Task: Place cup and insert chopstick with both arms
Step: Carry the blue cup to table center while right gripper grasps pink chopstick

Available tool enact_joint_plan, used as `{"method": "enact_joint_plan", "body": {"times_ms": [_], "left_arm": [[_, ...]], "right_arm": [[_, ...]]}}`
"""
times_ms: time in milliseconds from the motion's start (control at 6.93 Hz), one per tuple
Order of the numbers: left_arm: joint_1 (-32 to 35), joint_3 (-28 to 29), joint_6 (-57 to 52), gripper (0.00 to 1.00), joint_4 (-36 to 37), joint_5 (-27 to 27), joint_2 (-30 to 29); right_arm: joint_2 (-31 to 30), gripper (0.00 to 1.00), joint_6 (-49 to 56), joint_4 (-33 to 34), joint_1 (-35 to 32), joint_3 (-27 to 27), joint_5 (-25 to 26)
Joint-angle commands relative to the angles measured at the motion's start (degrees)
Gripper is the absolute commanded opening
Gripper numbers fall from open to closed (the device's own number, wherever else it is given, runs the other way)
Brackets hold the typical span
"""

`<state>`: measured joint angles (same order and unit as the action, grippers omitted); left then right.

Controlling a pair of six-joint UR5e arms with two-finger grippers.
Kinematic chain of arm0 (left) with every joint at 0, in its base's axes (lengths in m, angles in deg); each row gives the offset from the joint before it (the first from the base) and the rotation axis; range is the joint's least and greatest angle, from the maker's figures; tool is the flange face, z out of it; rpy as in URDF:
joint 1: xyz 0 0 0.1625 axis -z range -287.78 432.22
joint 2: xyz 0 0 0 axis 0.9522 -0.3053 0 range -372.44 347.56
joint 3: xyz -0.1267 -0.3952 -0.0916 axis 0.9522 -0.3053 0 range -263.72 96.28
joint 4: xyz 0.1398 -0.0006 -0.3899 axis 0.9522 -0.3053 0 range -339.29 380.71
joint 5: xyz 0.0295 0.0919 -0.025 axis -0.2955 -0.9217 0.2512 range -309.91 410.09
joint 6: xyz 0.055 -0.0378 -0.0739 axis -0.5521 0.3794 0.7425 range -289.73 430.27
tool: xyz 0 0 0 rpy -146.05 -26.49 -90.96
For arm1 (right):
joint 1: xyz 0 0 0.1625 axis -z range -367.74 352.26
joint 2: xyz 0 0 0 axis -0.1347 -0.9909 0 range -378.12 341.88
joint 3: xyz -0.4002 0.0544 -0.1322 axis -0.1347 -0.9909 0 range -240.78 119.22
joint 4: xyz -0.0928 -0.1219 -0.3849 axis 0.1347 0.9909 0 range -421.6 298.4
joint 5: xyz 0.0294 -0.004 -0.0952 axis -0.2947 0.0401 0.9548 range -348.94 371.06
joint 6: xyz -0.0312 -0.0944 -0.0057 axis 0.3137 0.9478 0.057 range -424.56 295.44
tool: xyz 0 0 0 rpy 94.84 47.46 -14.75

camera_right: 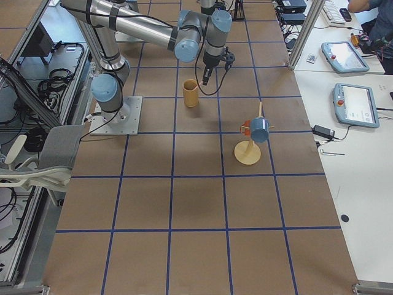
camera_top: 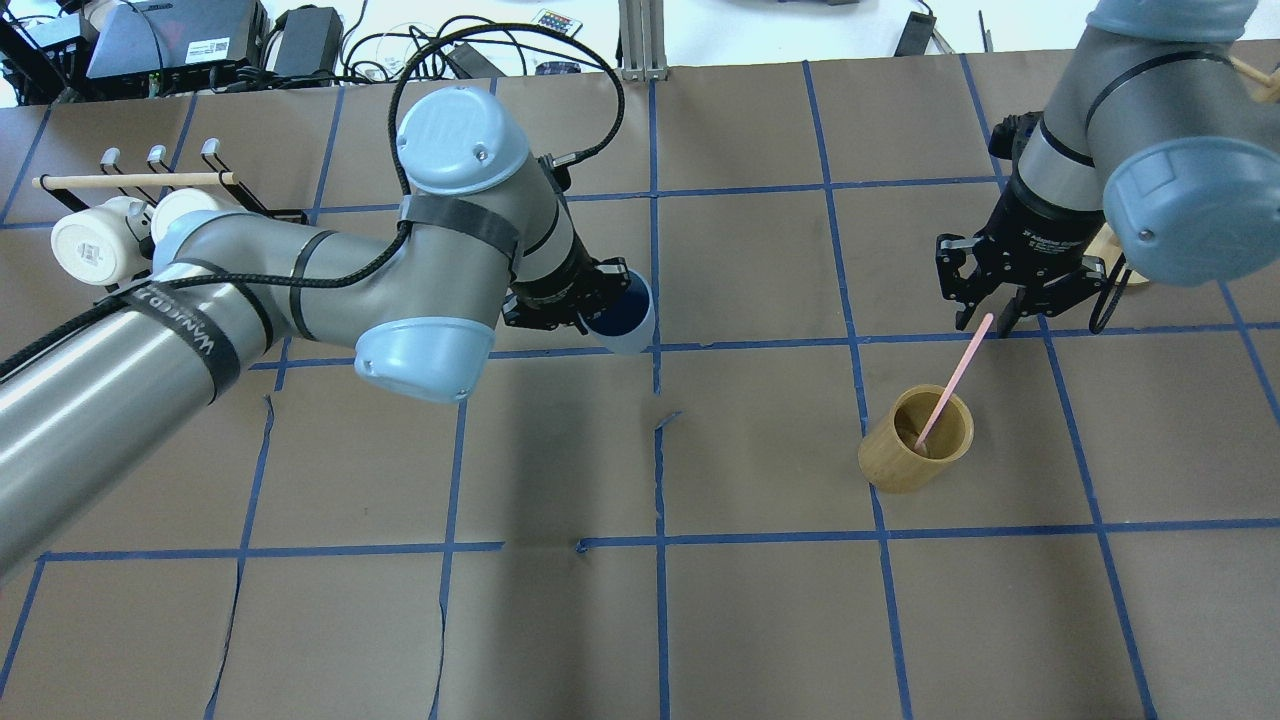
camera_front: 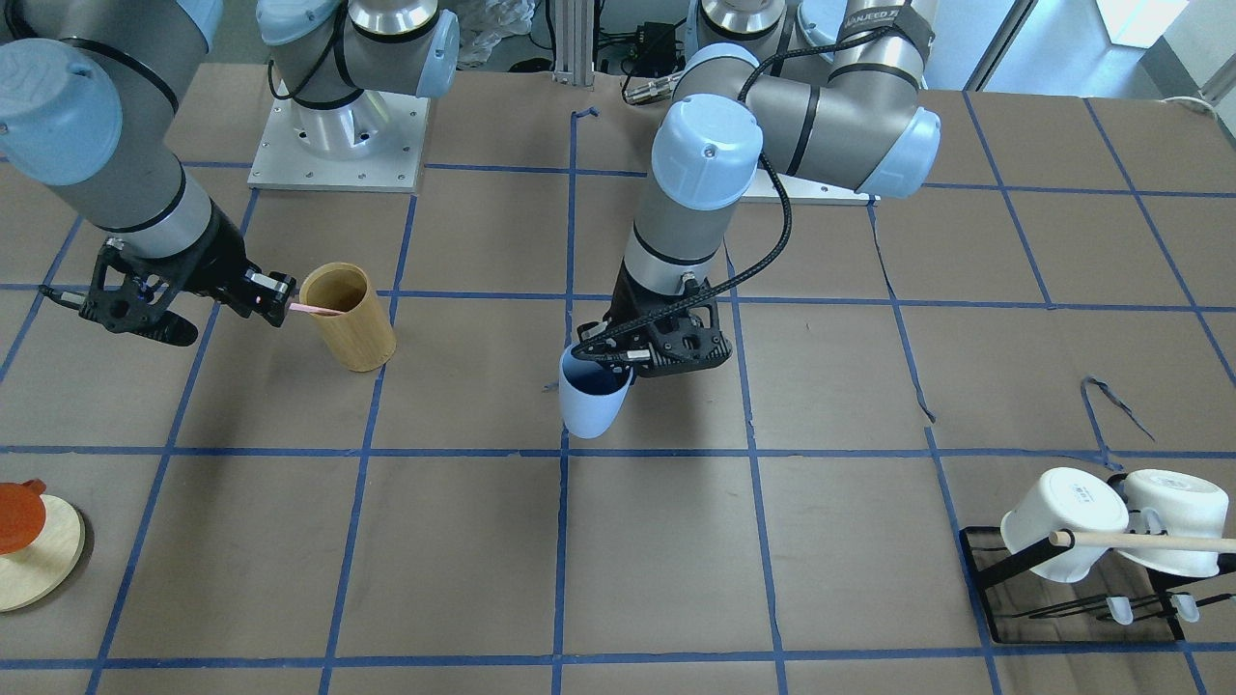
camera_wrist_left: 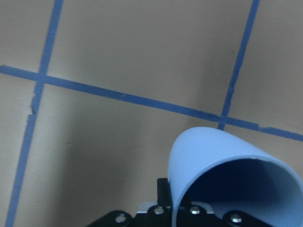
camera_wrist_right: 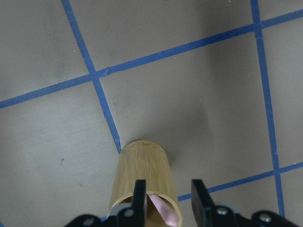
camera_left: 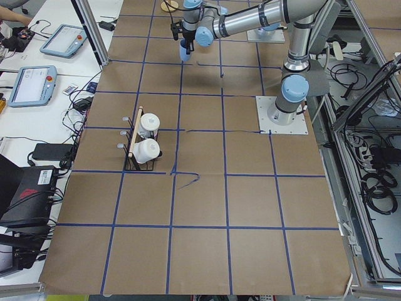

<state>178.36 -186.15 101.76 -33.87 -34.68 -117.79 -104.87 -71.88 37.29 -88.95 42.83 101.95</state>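
Blue cup (camera_wrist_left: 215,156) in L tool (camera_front: 626,359); chopstick (camera_top: 950,378) in holder (camera_top: 900,465), R tool (camera_top: 988,322) spread.

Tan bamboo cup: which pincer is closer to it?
Right. The right pincer hangs just above the tan bamboo cup; the left pincer, gripping a light-blue cup, is far off.

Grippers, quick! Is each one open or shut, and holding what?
Left gripper: shut on the blue cup.
Right gripper: open; the chopstick leans between its fingers, its tip in the bamboo cup.

Papered surface (camera_front: 463,569) with blue tape grid; black rack (camera_front: 1024,613) bearing two white mugs (camera_front: 1062,521) and wooden dowel (camera_front: 1159,542); round wooden stand (camera_front: 43,569) with orange cup (camera_front: 14,516).
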Motion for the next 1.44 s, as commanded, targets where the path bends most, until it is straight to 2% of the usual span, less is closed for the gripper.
{"method": "enact_joint_plan", "body": {"times_ms": [0, 144, 289, 577, 722, 866, 1010, 1155, 1299], "left_arm": [[1.36, 5.12, 1.03, 0.0, 0.44, -2.84, -7.13], [1.53, 6.27, 1.2, 0.0, 2.79, -3.46, -9.76], [1.53, 6.89, 1.21, 0.0, 5.33, -3.47, -11.79], [1.88, 10.05, 2.78, 0.0, 5.01, -3.29, -13.92], [1.97, 10.15, 1.83, 0.26, 5.18, -3.38, -14.09], [1.89, 10.32, -0.79, 0.87, 5.27, -6.08, -12.79], [1.71, 10.67, -4.9, 1.0, 5.27, -9.06, -11.13], [0.32, 11.02, -5.21, 1.0, 3.88, -7.79, -7.98], [-3.79, 11.81, -9.65, 1.0, -4.4, -6.91, -3.07]], "right_arm": [[0.0, 0.1, 0.03, -0.09, 0.0, 0.02, -0.27], [0.0, 0.0, 0.12, -0.09, 0.0, -0.15, -0.36], [-0.09, 0.0, 0.12, -0.09, 0.0, -0.33, -0.36], [-0.7, 0.0, 0.12, 0.08, 0.0, -0.95, -1.23], [-0.7, 0.0, 0.12, -0.01, -0.09, -1.82, -1.41], [-0.62, 0.0, 0.12, -0.09, -0.09, -3.22, -3.68], [-0.62, 0.0, 0.12, -0.09, -0.09, -3.49, -3.96], [-0.7, 0.0, 0.12, -0.09, -0.09, -3.5, -3.96], [-0.7, 0.0, 0.12, -0.36, -0.09, -3.58, -4.14]]}}
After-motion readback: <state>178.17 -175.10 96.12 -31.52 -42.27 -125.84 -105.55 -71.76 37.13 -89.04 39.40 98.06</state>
